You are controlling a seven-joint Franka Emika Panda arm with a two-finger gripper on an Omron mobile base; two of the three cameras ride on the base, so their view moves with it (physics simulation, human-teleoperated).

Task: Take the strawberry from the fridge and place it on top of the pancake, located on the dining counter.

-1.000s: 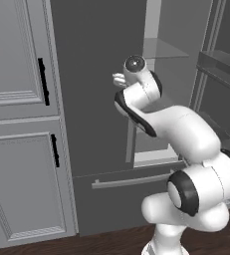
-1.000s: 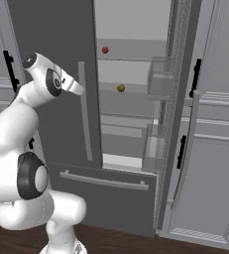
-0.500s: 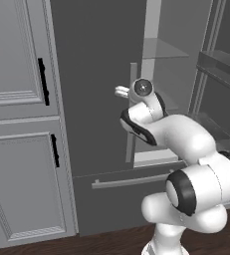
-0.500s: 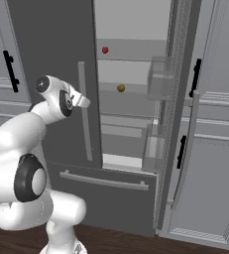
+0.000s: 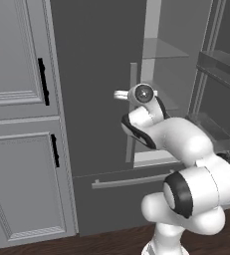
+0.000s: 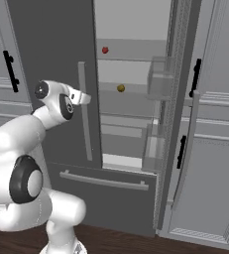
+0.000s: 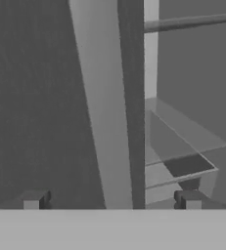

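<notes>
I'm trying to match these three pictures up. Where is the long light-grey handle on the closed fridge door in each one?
Left base view: the door handle runs vertically at centre, partly behind the arm's white hand.
Right base view: left of centre, beside the open compartment.
Hand view: broad pale strip slanting down the middle.
Shared landmark: the glass shelves inside the fridge.

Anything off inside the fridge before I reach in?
Nothing stands out. The fridge has its right door open; the strawberry sits on an upper shelf, a small yellow-brown ball on the shelf below. No spills or tilted items.
</notes>
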